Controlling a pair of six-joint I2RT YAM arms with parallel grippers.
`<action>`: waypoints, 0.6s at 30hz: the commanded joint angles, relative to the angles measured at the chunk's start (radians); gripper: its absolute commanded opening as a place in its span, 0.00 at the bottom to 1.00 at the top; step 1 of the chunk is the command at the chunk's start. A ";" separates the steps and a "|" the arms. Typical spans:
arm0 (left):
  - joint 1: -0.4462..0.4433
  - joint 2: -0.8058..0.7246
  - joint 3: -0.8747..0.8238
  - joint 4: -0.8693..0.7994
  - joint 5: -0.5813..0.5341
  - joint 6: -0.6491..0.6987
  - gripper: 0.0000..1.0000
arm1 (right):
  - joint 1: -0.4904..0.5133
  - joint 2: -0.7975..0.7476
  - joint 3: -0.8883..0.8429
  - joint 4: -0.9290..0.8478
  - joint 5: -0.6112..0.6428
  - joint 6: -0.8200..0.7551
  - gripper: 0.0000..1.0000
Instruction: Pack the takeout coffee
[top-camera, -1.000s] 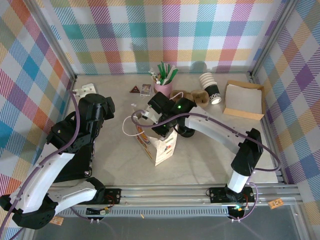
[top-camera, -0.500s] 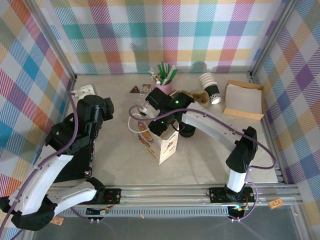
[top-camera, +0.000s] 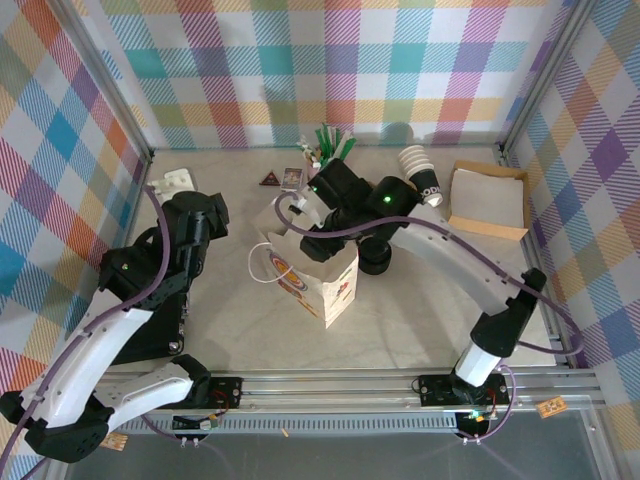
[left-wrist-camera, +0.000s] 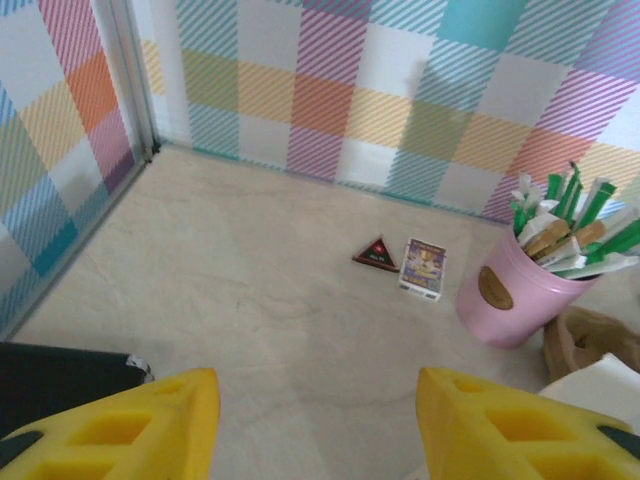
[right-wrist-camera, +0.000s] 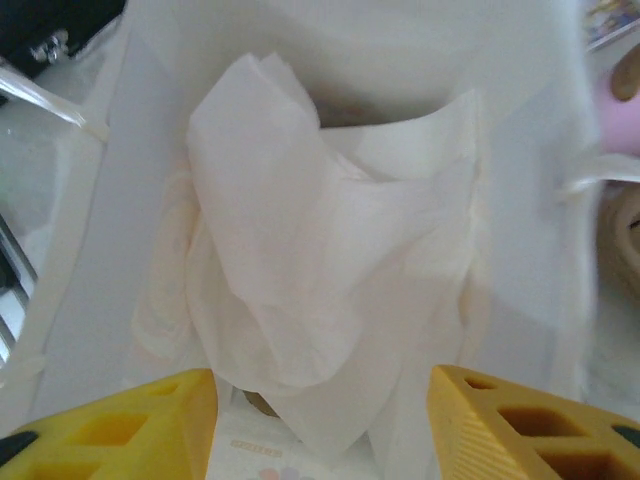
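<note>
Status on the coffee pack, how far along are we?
Done: the paper bag stands open with crumpled white paper inside. In hand: nothing. The right pincer hangs open over the bag mouth, and the left pincer is open over the table. Left: I cannot tell whether the takeout coffee lies under that paper; if not, it has yet to go in.

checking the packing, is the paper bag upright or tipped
Upright: the paper bag stands on its base, mouth open upward, with white paper inside.
</note>
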 joint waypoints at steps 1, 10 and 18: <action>0.010 -0.016 -0.050 0.141 -0.089 0.087 0.54 | -0.005 -0.113 0.007 0.104 0.097 0.038 0.60; 0.170 -0.007 -0.262 0.441 -0.113 0.219 0.55 | -0.182 -0.497 -0.454 0.567 0.453 0.093 0.67; 0.405 0.094 -0.554 0.703 -0.010 0.201 0.63 | -0.614 -0.780 -1.061 0.870 0.542 0.122 0.77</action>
